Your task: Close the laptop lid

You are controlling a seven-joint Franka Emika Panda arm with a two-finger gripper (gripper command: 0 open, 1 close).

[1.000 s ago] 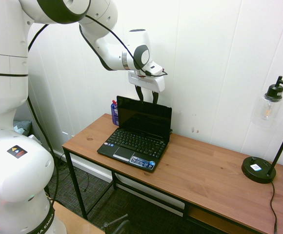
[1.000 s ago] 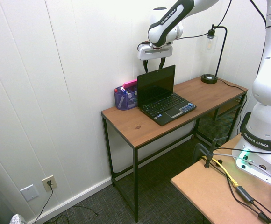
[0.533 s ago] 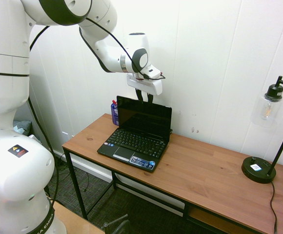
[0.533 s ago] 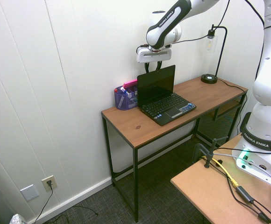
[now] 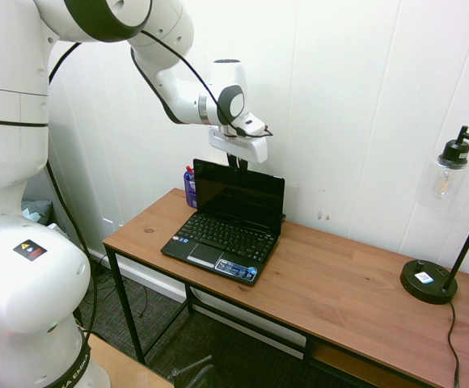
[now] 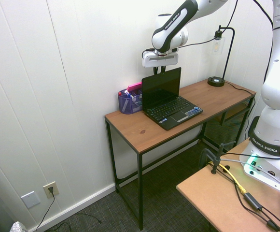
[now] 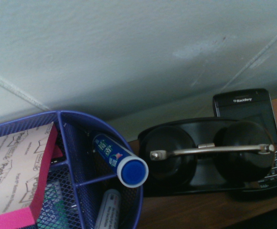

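Glossy black laptop lid (image 5: 239, 196) upright (open), end effector (image 5: 235, 162) fingers' spacing unclear.

A blue wire-mesh desk organiser (image 7: 81, 157) sits on a brown wooden surface (image 7: 196, 212) against a white panelled wall (image 7: 129, 52). In its compartments stand a blue-capped marker (image 7: 122, 162) and a pink-edged sticky-note pad (image 7: 14, 176). Beside it lie black sunglasses with a metal arm (image 7: 205, 151), overlapping a black BlackBerry phone (image 7: 248, 107).

White panelled wall (image 5: 356, 97) behind a wooden desk (image 5: 340, 283) on black legs; black lamp (image 5: 437, 242) near its right end; dark carpet (image 6: 169, 212).
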